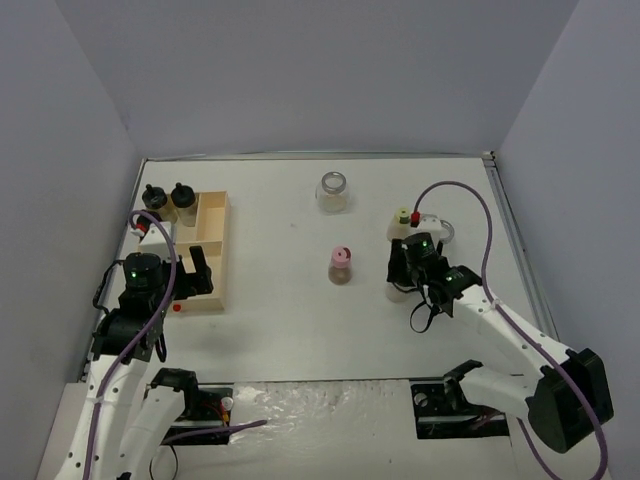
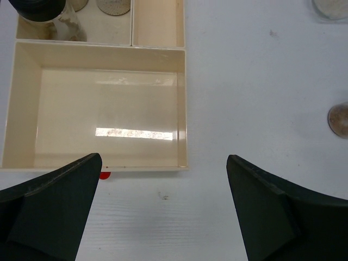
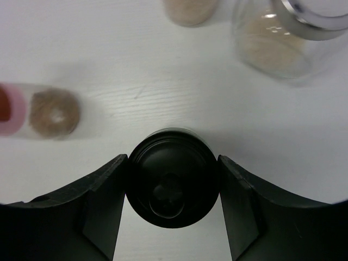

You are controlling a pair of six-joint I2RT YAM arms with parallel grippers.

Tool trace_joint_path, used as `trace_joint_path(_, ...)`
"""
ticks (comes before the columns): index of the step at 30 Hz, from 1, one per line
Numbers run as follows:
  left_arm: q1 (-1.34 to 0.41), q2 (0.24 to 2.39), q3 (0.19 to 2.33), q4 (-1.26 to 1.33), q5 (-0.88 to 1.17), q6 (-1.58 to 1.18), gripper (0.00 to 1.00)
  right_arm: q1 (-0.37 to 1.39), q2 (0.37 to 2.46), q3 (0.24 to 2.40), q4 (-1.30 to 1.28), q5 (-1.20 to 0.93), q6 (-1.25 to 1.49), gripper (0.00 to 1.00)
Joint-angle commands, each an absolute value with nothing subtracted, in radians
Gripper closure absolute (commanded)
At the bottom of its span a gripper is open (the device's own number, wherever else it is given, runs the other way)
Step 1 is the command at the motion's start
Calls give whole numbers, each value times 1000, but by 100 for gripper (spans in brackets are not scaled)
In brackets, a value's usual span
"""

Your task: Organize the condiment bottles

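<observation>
1. Surface (image 1: 290,320): white.
2. Tray (image 1: 226,250): pale cream; a red dot (image 1: 177,308) at its near edge.
3. Two tray jars (image 1: 154,198) (image 1: 182,196): black caps, tan contents.
4. Right of the tray: pink-capped jar (image 1: 341,265), brown contents; clear jar (image 1: 333,190), silvery lid.
5. Farther right of the tray: yellow-green-capped jar (image 1: 403,225); black right hand (image 3: 173,157) around a black-capped jar (image 3: 173,190).

The left gripper (image 2: 163,163) is seen with its dark fingers (image 2: 54,206) spread wide above the white tabletop (image 2: 255,81). A pale compartment tray (image 2: 182,109) is set just beyond the fingertips, with glare reflected on the floor of its large compartment. A black-capped jar (image 2: 41,8) and a second jar (image 2: 114,5) are housed in the far left compartment. A red mark (image 2: 104,175) is seen against the near wall. A brown-filled jar (image 2: 338,119) and a clear jar (image 2: 329,6) are cut off at the right edge.
</observation>
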State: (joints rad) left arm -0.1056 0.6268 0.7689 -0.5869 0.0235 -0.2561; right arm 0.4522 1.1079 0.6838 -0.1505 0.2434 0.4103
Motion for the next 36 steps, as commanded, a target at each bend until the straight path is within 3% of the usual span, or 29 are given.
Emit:
trace_joint_path(1, -109, 635, 818, -550, 10, -244, 3, 620, 1027, 762, -169, 218, 410, 100)
trace_joint_path(6, -107, 634, 818, -548, 9, -246, 3, 847, 1102, 906, -164, 174, 367, 100)
trace_joint_path(12, -107, 629, 821, -560, -18, -248, 3, 991, 1327, 1138, -148, 141, 274, 100)
trace_joint_path(22, -109, 633, 820, -563, -34, -249, 3, 1005, 1668, 1364, -33, 97, 113, 100)
trace_joint_path(30, -109, 626, 815, -558, -18, -247, 3, 1006, 1775, 1371, 74, 72, 80, 100)
trace_joint_path(36, -111, 623, 805, -539, 72, -257, 3, 1005, 1797, 1309, 117, 68, 87, 74)
